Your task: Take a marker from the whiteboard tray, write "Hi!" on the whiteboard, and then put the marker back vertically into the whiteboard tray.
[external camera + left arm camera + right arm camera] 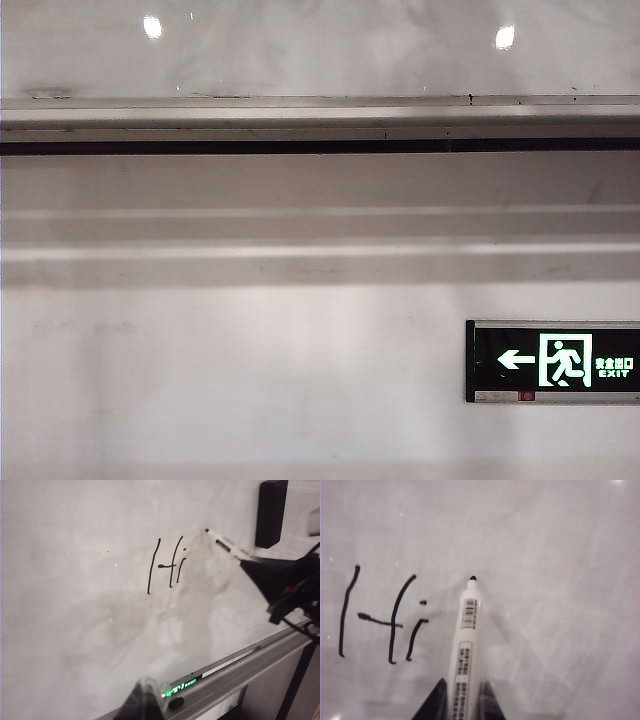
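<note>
A matte whitish wall with a lit exit sign (553,361) at 4 o'clock fills most of the exterior view, beneath the whiteboard tray (320,112) and the lower strip of the glossy whiteboard (320,50); no arm is seen there. In the right wrist view, the right gripper (461,702) is seen with its fingers (436,702) narrowed on the marker (465,650), whose tip is held at or just off the board at 3 o'clock from the written letters "Hi" (382,617). In the left wrist view, only a dark blurred part of the left gripper (142,702) is seen near the tray; whether its fingers are wide or narrow cannot be told. A black eraser (271,512) sits on the board at 1 o'clock.
</note>
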